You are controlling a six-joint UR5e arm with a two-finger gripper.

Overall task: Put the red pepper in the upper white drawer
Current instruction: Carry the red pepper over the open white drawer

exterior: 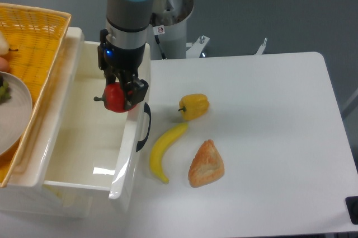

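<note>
A white table (268, 137) stands before a grey floor, with the robot's pedestal at the far side. On it lie a yellow pepper (194, 106), a banana (164, 150) and a pastry (206, 164). A yellow wicker basket (33, 42) sits far left. The gripper (120, 93) clamps the red pepper (114, 97) above the upper white drawer (84, 137), just inside its right wall. No writing is legible

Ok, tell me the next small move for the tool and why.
Probably lower a little, then open. The tool is shut on the red pepper, which hangs over the open upper white drawer, just inside its front wall with the black handle. Releasing lower should keep the pepper from bouncing out.
</note>
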